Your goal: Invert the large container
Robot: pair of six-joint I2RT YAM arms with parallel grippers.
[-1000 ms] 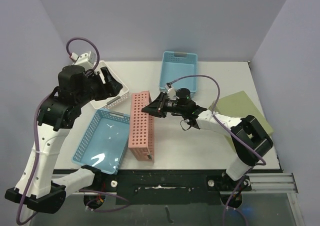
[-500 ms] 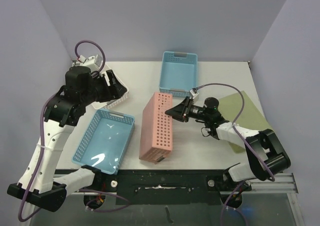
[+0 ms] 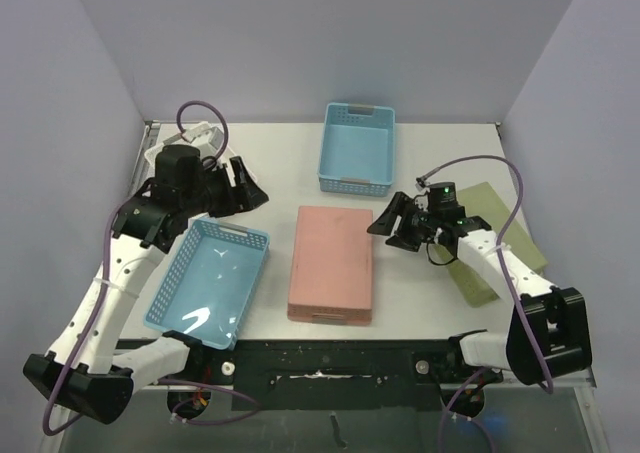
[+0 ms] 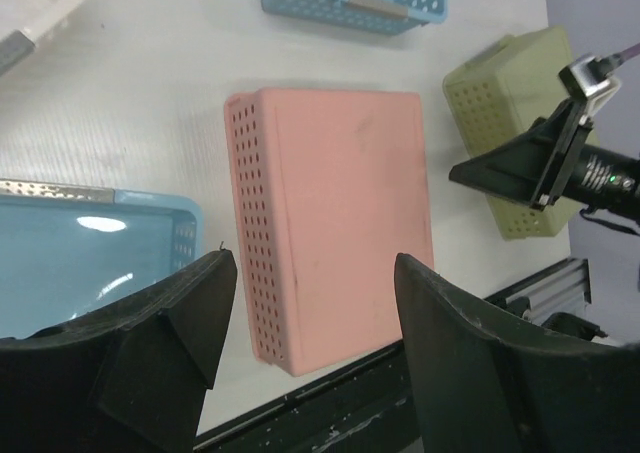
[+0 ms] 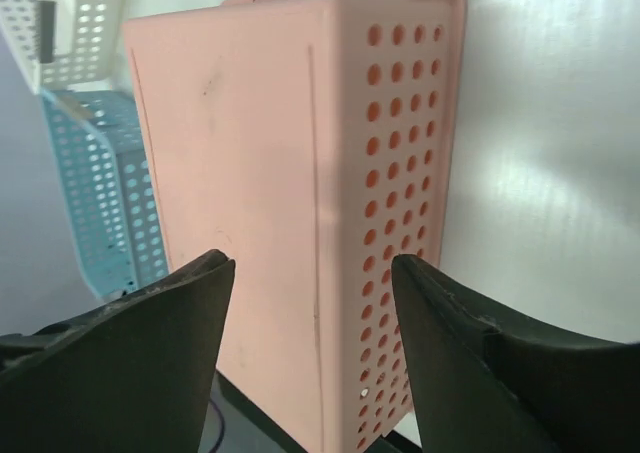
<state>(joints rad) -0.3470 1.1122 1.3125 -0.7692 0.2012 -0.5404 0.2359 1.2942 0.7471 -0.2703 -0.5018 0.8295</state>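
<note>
Large pink container [image 3: 331, 263] bottom-up on the table [image 3: 450, 153], left gripper [image 4: 312, 373] and right gripper [image 5: 312, 358] off it, jaws apart.

Left arm [image 3: 110, 283] rises from its base at the near left edge, elbow high, wrist bent over toward the right. Left claw [image 3: 250, 185] open, jaws spread wide, nothing between them; in the left wrist view [image 4: 313, 273] both fingers frame the gap. Right arm [image 3: 500, 258] reaches from the near right base up and leftward, low over the tabletop. Right claw [image 3: 386, 229] points left, jaws apart, gripping nothing [image 5: 312, 268].
</note>
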